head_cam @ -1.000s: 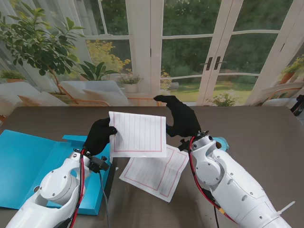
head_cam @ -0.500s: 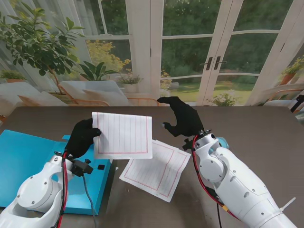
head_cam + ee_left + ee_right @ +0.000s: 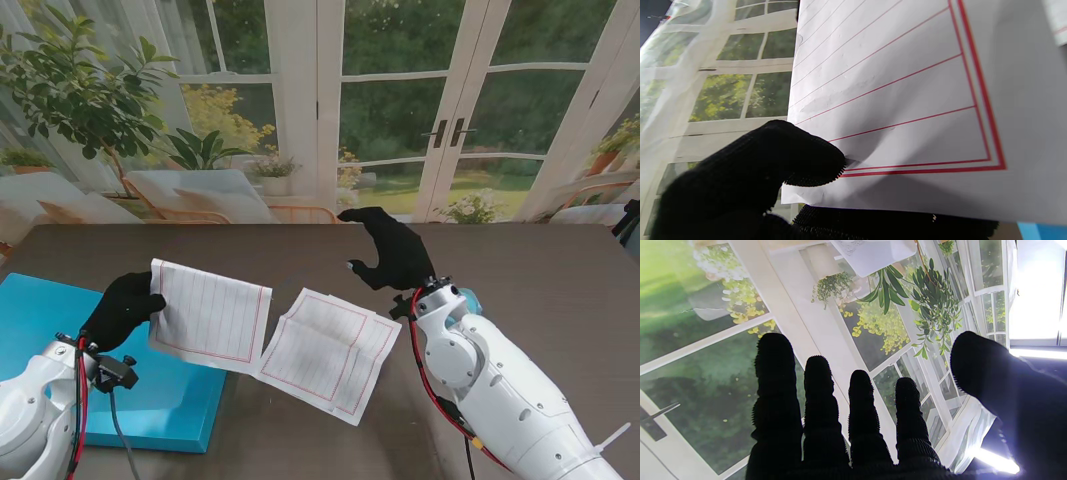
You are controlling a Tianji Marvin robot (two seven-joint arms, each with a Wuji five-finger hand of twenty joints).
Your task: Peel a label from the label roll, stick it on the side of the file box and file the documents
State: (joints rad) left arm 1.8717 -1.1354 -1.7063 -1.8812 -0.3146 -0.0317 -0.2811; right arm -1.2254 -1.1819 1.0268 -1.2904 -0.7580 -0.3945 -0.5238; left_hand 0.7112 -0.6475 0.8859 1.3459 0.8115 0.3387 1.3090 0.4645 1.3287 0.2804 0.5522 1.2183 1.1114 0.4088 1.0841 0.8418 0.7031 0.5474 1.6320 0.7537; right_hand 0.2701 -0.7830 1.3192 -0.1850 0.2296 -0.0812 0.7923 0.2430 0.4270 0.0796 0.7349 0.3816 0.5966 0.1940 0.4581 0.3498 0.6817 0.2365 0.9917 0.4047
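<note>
My left hand [image 3: 122, 308] in its black glove is shut on the edge of a white sheet with red lines [image 3: 210, 316], held above the open blue file box [image 3: 150, 395] at the left. In the left wrist view the thumb [image 3: 800, 156] pinches the sheet [image 3: 907, 100] near its corner. A second lined sheet [image 3: 328, 352] lies flat on the dark table [image 3: 540, 270] in the middle. My right hand [image 3: 388, 248] hovers open above the table, fingers spread [image 3: 820, 406], holding nothing. A bit of teal [image 3: 466, 298] shows behind the right wrist; I cannot tell what it is.
Glass doors and potted plants [image 3: 80, 90] stand beyond the table's far edge. The right arm [image 3: 500, 390] covers the near right part of the table.
My left hand has carried the lined sheet to the left and nearer to me, over the blue file box. The right hand is still open and stays almost where it was.
</note>
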